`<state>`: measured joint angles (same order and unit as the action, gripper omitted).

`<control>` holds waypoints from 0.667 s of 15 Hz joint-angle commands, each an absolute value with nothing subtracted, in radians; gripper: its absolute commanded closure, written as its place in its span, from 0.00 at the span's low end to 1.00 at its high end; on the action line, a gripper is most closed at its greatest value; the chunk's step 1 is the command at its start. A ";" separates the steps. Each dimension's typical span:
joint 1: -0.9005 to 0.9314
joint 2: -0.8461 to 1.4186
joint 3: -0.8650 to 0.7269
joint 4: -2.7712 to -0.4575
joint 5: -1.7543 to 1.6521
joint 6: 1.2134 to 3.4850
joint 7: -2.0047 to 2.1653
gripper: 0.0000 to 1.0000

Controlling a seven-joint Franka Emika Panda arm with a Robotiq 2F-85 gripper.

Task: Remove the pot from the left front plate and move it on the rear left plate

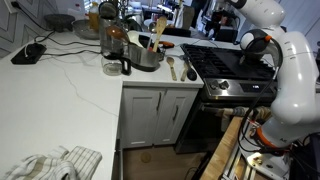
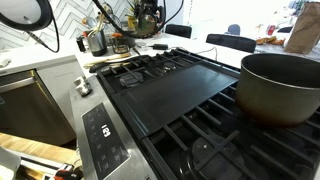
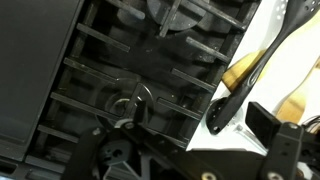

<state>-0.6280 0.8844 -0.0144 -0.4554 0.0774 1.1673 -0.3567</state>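
Note:
The low, wide black pot (image 2: pixel 281 86) stands on a burner grate at the right edge of an exterior view, close to the camera. A dark round shape by the white arm (image 1: pixel 255 43) may be the same pot; I cannot tell. The pot is out of the wrist view. My gripper (image 3: pixel 198 135) is open and empty. It hangs above a bare burner grate (image 3: pixel 130 105) at the end of the cooktop beside the white counter, far from the pot. A flat black griddle (image 2: pixel 175 90) covers the middle of the cooktop.
Wooden and black spoons (image 3: pixel 245 75) lie on the white counter (image 3: pixel 225 140) right beside the grate. A shiny steel pot with wooden utensils (image 1: pixel 146 52) stands on the counter near the stove. The stove's steel control panel (image 2: pixel 100 135) runs along the front.

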 commanded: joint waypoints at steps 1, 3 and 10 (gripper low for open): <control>-0.603 0.901 -0.044 -0.429 0.054 1.192 -0.315 0.00; -0.548 0.887 -0.054 -0.451 0.026 1.218 -0.304 0.00; -0.305 0.884 -0.054 -0.456 -0.031 1.189 -0.250 0.00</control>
